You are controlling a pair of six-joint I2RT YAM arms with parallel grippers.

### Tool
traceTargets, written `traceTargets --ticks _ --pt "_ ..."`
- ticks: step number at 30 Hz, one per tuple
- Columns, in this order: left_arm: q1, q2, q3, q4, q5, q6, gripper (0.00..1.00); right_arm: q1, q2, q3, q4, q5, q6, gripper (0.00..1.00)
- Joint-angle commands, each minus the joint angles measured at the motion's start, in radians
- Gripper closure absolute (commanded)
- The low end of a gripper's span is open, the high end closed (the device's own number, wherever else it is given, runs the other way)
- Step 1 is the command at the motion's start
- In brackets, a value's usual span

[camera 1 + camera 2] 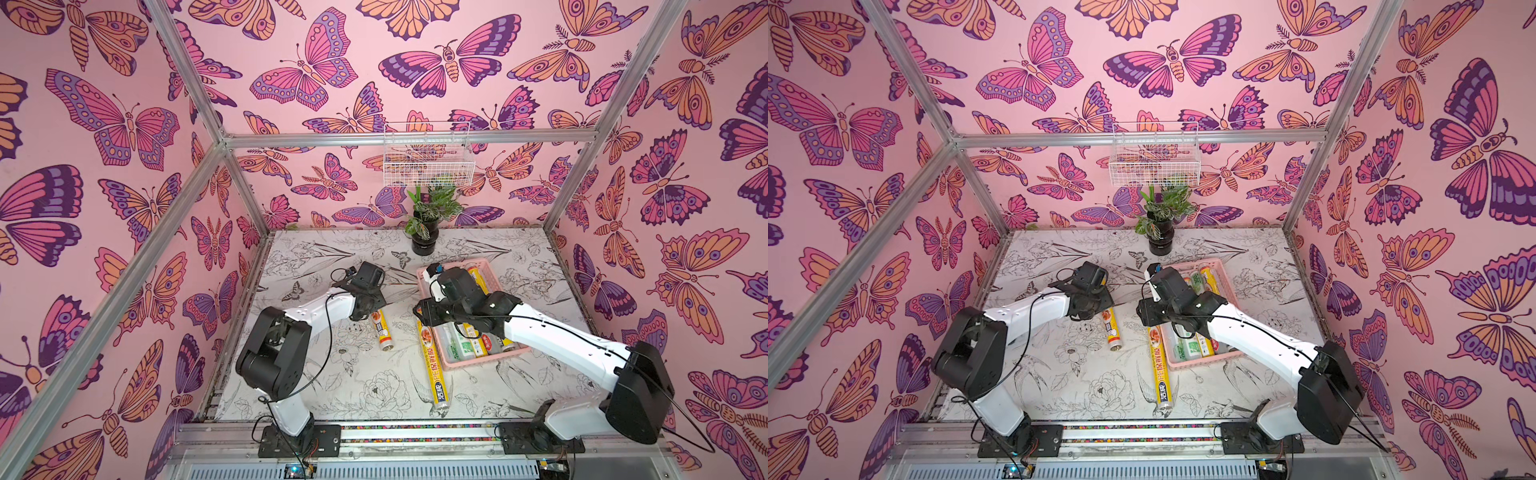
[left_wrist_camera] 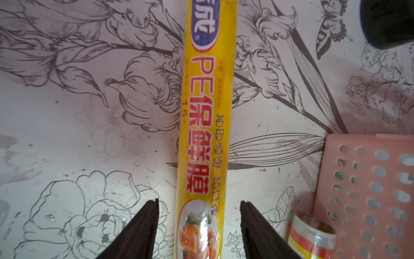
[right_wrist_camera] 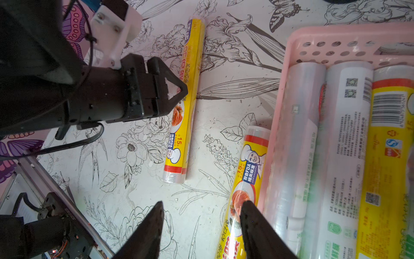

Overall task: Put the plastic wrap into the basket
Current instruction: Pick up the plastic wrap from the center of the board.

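Two yellow plastic wrap rolls lie loose on the table. My left gripper (image 2: 199, 201) is open and straddles the left roll (image 2: 206, 116), with a gap on each side of it; in both top views that roll's near end (image 1: 383, 330) (image 1: 1113, 330) pokes out from under the wrist. The longer roll (image 1: 432, 365) (image 3: 248, 170) lies along the left wall of the pink basket (image 1: 478, 365) (image 3: 291, 44). My right gripper (image 3: 201, 204) is open above the table, and one finger overlaps this roll. Several rolls, silvery-white (image 3: 345, 145) and yellow (image 3: 389, 157), lie in the basket.
A potted plant (image 1: 426, 232) stands at the back of the table behind the basket. A white wire basket (image 1: 428, 162) hangs on the back wall above it. Aluminium frame posts border the table, and a rail (image 1: 415, 432) runs along its front edge.
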Motion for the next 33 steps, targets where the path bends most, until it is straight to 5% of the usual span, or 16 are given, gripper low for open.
traceTargets --ticks 1,12,18,23,33 --pt "0.006 0.049 0.049 -0.074 0.006 0.039 0.38 0.008 -0.006 0.022 -0.004 0.023 0.016 0.41" --pt "0.006 0.184 0.166 -0.174 -0.055 0.08 0.45 0.008 -0.024 0.002 -0.004 0.04 0.015 0.41" --pt "0.006 0.199 0.178 -0.214 -0.056 0.079 0.58 0.008 -0.04 -0.007 -0.01 0.051 0.013 0.41" --pt "-0.014 0.113 0.16 -0.218 -0.06 0.074 0.68 0.008 -0.073 -0.011 -0.035 0.113 -0.004 0.4" --pt "-0.142 -0.116 0.172 -0.219 -0.144 0.022 0.71 -0.009 -0.219 -0.08 -0.053 0.3 -0.013 0.39"
